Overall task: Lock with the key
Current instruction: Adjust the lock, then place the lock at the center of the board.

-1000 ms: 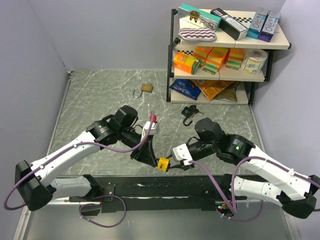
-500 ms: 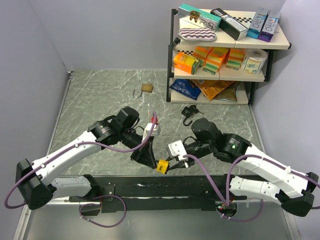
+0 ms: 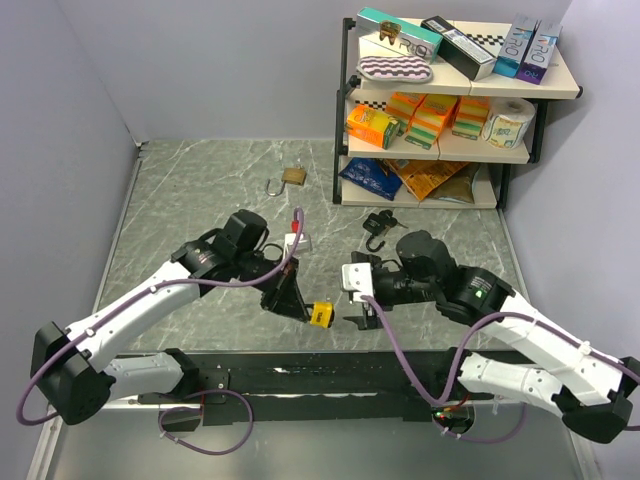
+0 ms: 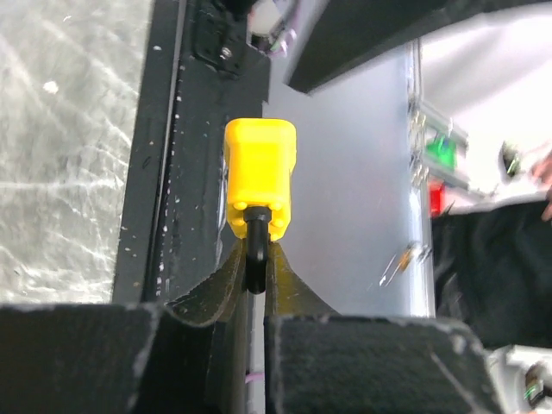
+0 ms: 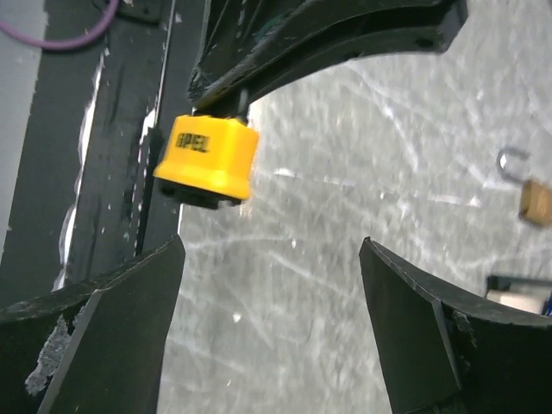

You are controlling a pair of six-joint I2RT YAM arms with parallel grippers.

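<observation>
1 yellow padlock (image 4: 260, 177), black shackle (image 4: 254, 231) tight in left gripper (image 4: 255, 259); right gripper (image 5: 272, 244) jaws apart.

**benchrat:** ok so what do you actually look like?

**me:** pretty plain tbh. My left arm (image 3: 150, 297) and right arm (image 3: 535, 335) are white shells with chunky black joints (image 3: 60, 380) between them, and my bases are black too. A purple cable (image 3: 225, 284) loops along each arm. There's a tiny green light (image 3: 478, 293) on the right one's black housing. My fingers (image 5: 112, 328) are matte black wedges, dusty and scuffed at the edges.
</observation>
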